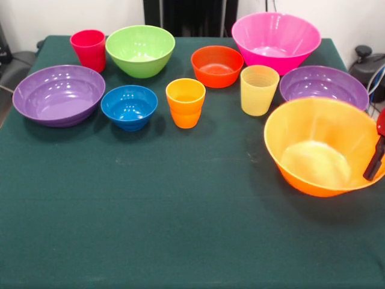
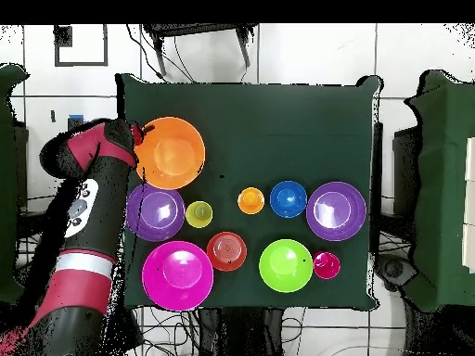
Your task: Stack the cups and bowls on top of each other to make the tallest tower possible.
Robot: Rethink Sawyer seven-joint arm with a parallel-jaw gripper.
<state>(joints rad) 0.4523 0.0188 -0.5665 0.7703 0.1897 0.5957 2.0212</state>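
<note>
The gripper [image 1: 376,158] is at the right rim of the big yellow-orange bowl [image 1: 319,147], which sits tilted at the table's [image 1: 180,229] right edge. Whether it already pinches the rim I cannot tell. All other cups and bowls lie to its left and farther back, nothing stacked yet.

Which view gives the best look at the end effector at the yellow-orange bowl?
Neither shows it whole. The front view shows the end effector at the yellow-orange bowl rim, cut off by the picture's edge. In the overhead view the arm partly covers it.
</note>
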